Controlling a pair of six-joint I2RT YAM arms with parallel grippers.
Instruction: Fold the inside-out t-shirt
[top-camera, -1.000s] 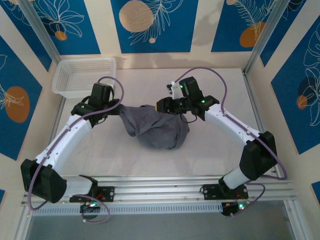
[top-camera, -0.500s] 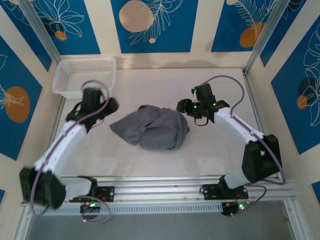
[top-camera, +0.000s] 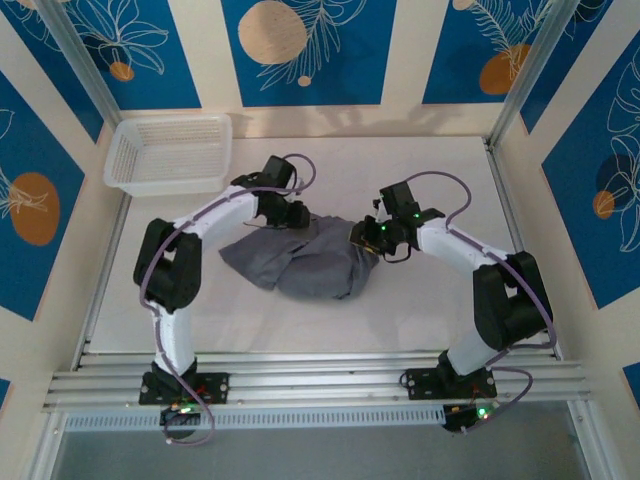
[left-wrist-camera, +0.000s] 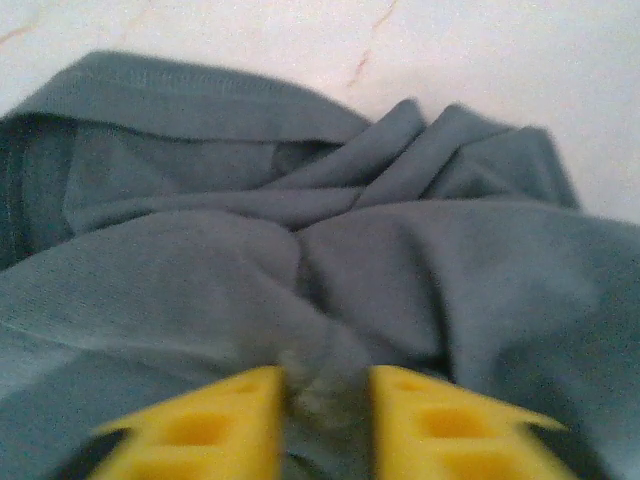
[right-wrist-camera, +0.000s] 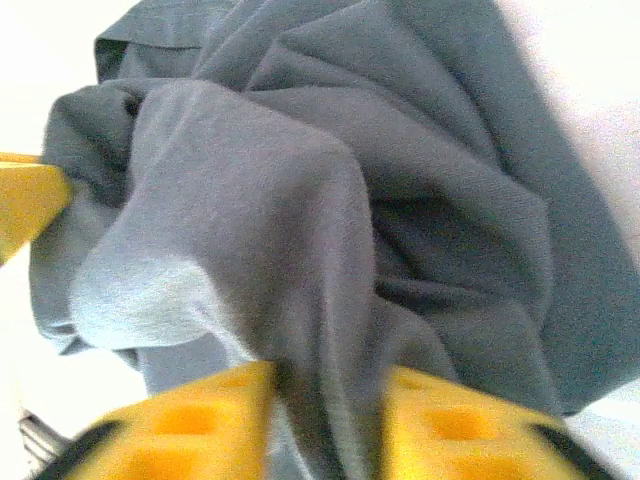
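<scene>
I see the inside-out t-shirt lying as a crumpled dark grey heap in the middle of the top view, on the pale table. The left gripper sits at the heap's upper left edge and the right gripper at its upper right edge, both touching the cloth. In the left wrist view my yellow fingers are at the bottom of the frame, clamped on a small bunched ridge of the shirt. In the right wrist view the fingers likewise pinch a fold of grey fabric that rises between them and drapes toward the upper left. A white mesh basket stands in the upper left of the top view, well apart from the shirt
</scene>
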